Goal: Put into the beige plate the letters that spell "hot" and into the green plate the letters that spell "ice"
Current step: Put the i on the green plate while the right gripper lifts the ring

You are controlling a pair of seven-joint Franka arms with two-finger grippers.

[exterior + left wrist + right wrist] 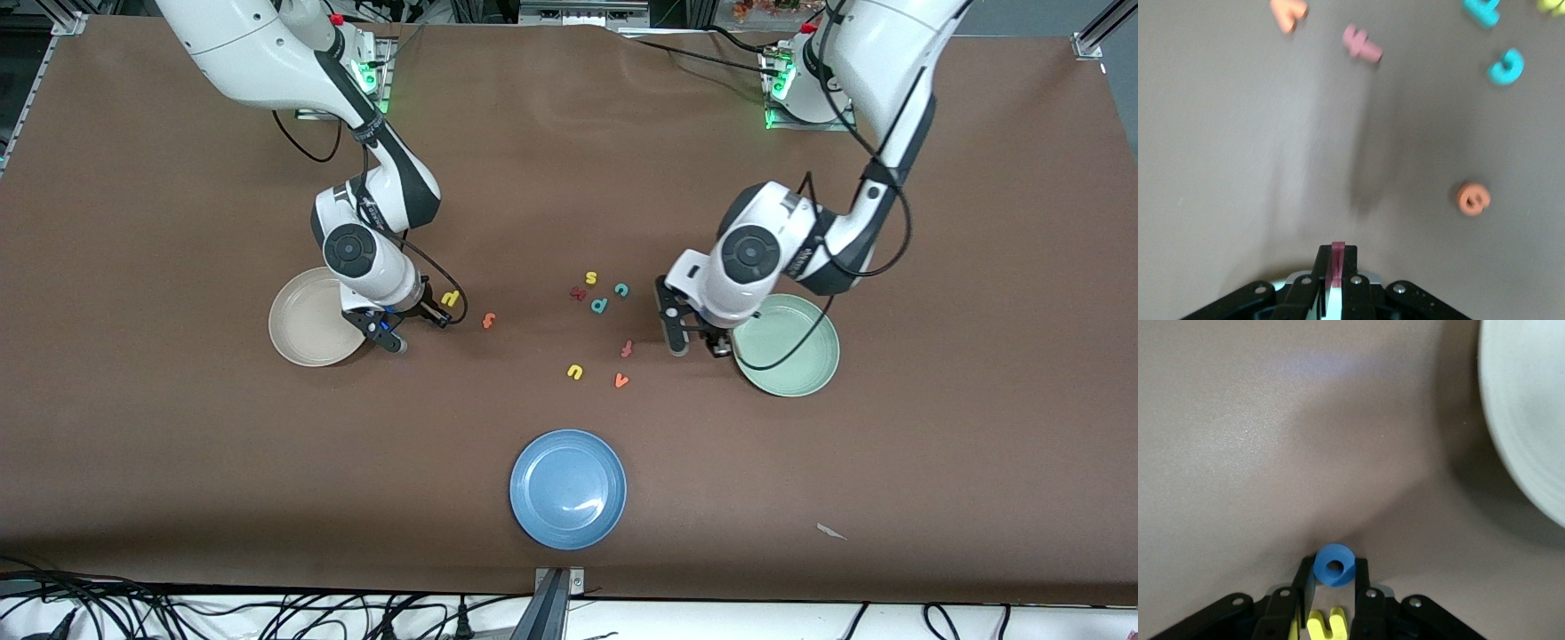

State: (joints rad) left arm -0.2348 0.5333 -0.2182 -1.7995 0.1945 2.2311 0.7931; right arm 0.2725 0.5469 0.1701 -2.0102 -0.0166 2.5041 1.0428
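Observation:
My right gripper hangs low over the table at the rim of the beige plate, shut on the blue o. The right wrist view shows the right gripper, the beige plate and the yellow h. The yellow h and orange t lie beside it. My left gripper is over the table beside the green plate. The left wrist view shows the left gripper shut on the dark red i. The orange e and teal c lie on the table; the teal c shows from the front, where my left hand hides the e.
Mid-table lie a yellow s, a dark red letter, a teal p, a pinkish f, a yellow u and an orange v. A blue plate sits nearer the front camera.

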